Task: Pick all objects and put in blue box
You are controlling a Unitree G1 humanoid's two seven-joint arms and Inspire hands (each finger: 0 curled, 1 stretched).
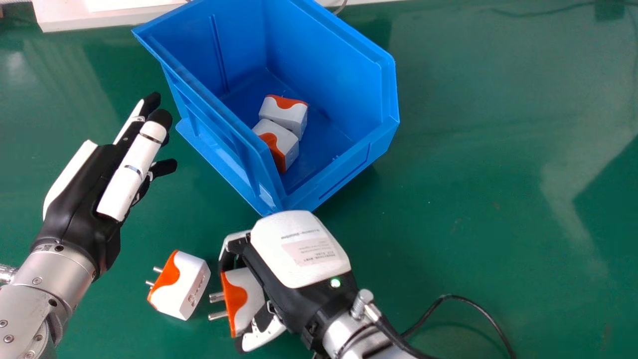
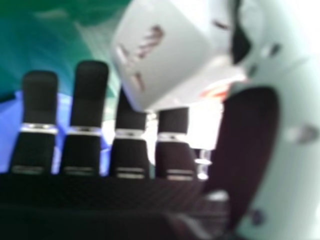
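The right hand point(image 1: 299, 249) has its fingers and thumb clamped on a white-and-orange plug point(image 1: 248, 294), just outside the near corner of the blue box point(image 1: 391, 99). A loose plug point(image 1: 185, 286) lies on the green table point(image 1: 473, 199) between both hands, and two boxed plugs point(image 1: 286, 113) touch inside (the left hand point(image 1: 94, 199), fingers straight and reasonably relaxed, is beside the box)

Bright light, pale glare (soft shadows too) across the table point(image 1: 473, 174)
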